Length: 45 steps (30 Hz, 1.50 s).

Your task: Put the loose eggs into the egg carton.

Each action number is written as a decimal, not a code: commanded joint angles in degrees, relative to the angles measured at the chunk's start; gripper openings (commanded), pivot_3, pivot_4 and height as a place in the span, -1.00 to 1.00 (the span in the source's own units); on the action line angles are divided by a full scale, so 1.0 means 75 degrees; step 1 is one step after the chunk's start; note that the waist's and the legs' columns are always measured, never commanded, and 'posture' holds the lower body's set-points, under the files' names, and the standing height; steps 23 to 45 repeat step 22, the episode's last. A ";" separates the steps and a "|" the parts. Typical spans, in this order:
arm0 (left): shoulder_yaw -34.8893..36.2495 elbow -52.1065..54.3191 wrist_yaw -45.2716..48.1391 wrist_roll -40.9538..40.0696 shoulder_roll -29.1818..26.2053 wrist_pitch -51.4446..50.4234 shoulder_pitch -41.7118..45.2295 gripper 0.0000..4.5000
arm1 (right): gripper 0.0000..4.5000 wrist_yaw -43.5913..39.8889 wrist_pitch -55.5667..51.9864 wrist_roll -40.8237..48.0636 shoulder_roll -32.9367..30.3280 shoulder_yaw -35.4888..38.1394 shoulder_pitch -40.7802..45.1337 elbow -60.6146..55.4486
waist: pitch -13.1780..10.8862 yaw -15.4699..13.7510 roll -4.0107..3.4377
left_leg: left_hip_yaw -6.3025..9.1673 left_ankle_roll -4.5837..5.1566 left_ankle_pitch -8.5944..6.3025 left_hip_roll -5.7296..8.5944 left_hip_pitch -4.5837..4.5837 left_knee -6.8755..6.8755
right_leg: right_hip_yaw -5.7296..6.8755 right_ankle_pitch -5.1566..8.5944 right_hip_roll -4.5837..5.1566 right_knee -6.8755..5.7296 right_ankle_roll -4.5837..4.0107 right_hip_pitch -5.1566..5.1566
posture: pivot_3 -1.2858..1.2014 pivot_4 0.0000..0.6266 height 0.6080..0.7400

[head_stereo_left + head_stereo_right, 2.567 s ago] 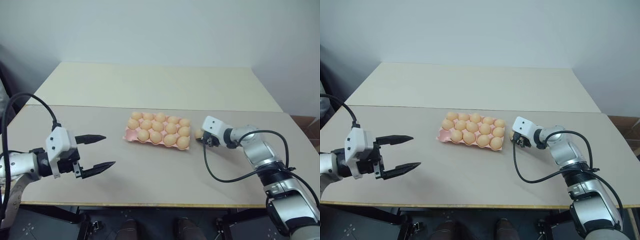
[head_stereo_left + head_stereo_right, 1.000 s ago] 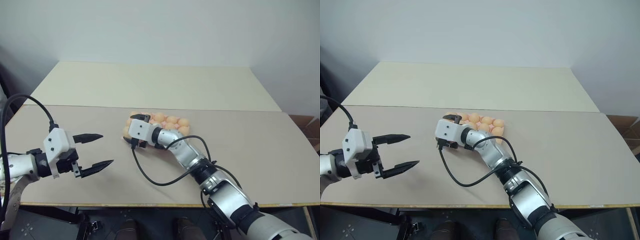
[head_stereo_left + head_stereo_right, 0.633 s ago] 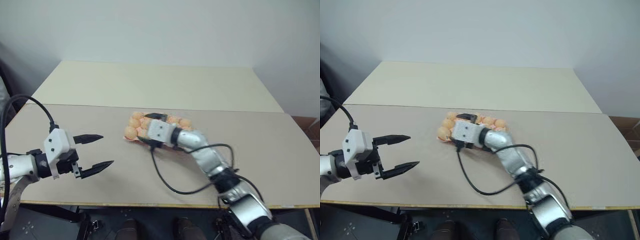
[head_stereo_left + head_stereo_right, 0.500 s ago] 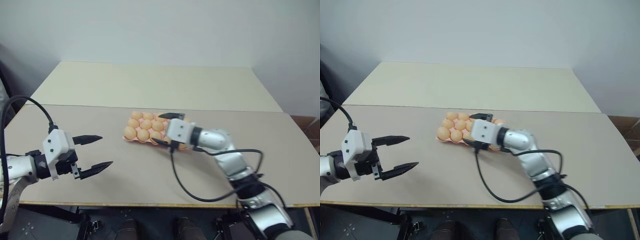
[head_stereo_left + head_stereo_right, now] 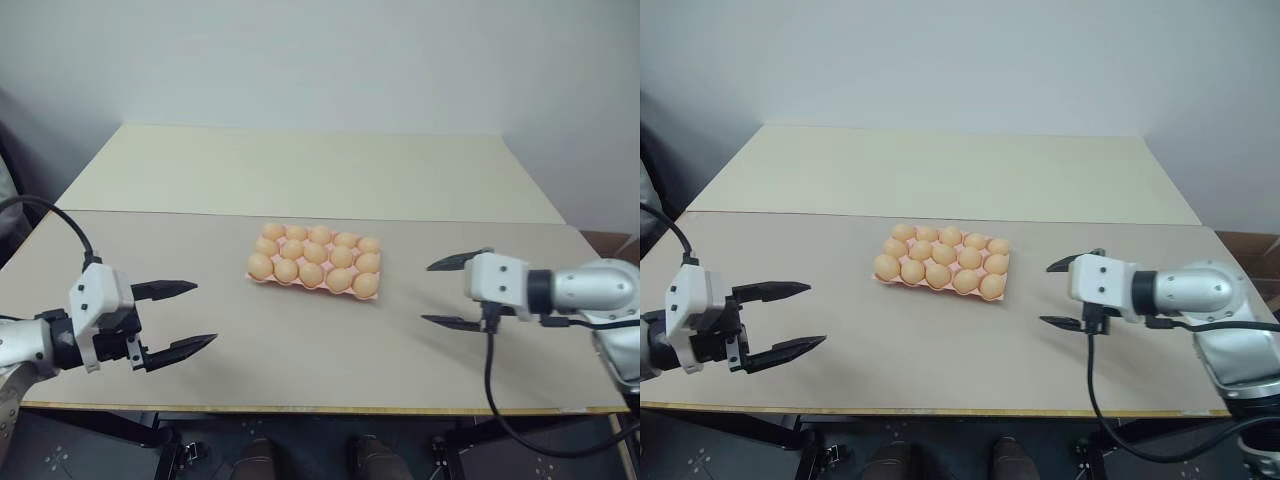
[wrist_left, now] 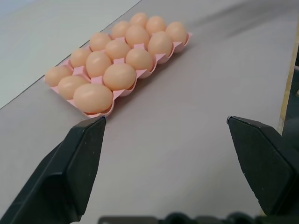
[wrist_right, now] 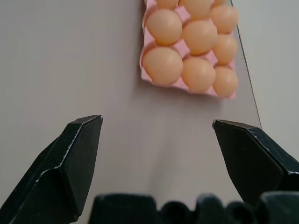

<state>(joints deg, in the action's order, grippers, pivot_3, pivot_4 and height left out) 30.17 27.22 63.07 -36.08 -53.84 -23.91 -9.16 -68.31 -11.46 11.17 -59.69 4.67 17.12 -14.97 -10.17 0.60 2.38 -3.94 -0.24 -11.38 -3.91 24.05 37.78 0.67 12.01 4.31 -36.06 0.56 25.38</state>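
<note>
**Right arm swings clear of a full carton**

Swinging away from the tray, the right gripper (image 5: 448, 292) has gone from directly over the eggs a second ago to the open table on the robot's right, well apart from the carton. Its two black fingers stand spread wide with nothing between them. On the near left, the left gripper (image 5: 178, 318) hangs over the front part of the table (image 5: 300, 370), about where it was before, its fingers likewise wide apart and empty, pointing toward the middle of the table.

Farther back, between the two grippers and near the table's centre, lies the egg carton (image 5: 254, 275), flat on the grey-tan surface. The eggs (image 5: 312, 258) sit in its cups in three rows of five; every cup looks filled, though the far row is small in the head views and hard to count exactly. In the left wrist view the carton's (image 6: 117, 92) pink rim shows around the nearest eggs, each seated upright in its own cup.

Beyond the carton, a second, paler table (image 5: 300, 170) butts against the far edge, reaching to the wall (image 5: 320, 60).
</note>
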 commanded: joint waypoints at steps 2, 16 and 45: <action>0.0346 0.0292 -0.0087 -0.0170 0.0067 0.0051 -0.0029 1.00 | 0.97 -0.0561 0.0326 0.0394 -0.0549 0.0736 -0.0178 0.0392 | 0.0000 -0.0002 0.0000 | 0.0000 0.0000 0.0000 0.0004 0.0001 0.0000 | -0.0002 0.0000 0.0004 0.0002 0.0001 -0.0001 | 0.03 -0.52 1.00; 0.0417 0.0098 0.0151 -0.0248 -0.0022 0.0067 0.0071 1.00 | 0.97 -0.0414 0.0543 0.0355 -0.0616 0.0861 -0.0215 0.0684 | 0.0000 0.0004 0.0000 | -0.0001 0.0000 0.0000 0.0004 -0.0002 0.0000 | -0.0003 0.0001 0.0003 0.0000 0.0002 -0.0002 | 0.03 -0.52 1.00; 0.0534 0.0087 0.0243 -0.0466 -0.0050 -0.0055 0.0025 1.00 | 0.97 -0.0425 0.0487 0.0418 -0.0612 0.0868 -0.0242 0.0607 | 0.0000 0.0005 0.0000 | -0.0001 0.0000 0.0000 0.0004 -0.0002 0.0000 | -0.0003 0.0001 0.0002 0.0000 0.0002 -0.0002 | 0.03 -0.52 1.00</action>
